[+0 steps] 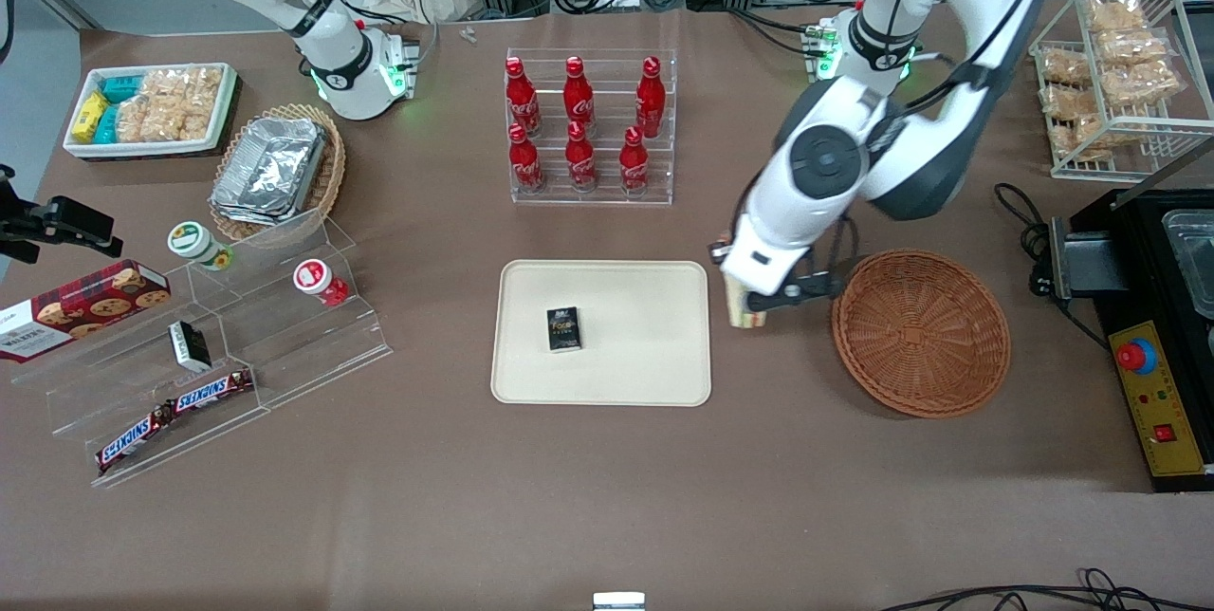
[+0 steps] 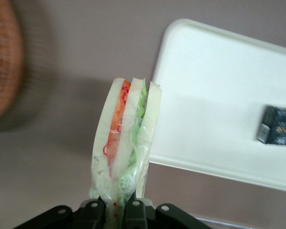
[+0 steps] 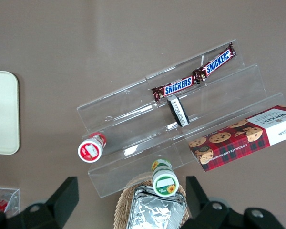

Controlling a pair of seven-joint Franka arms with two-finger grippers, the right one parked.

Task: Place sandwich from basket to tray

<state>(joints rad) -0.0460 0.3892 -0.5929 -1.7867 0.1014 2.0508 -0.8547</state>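
Front camera overhead; wrist cameras face down, sharing tray (image 1: 600,331).

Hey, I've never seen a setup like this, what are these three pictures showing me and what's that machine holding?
Two white robot arms stand at a brown table. One picture looks down from the front; the others come from cameras on each arm's wrist. The working arm's gripper hangs between the round reddish-brown wicker basket and the flat cream rectangular tray, its jaws shut on a wrapped triangular sandwich. A small black box lies on the tray. Red cola bottles stand farther from the front camera.
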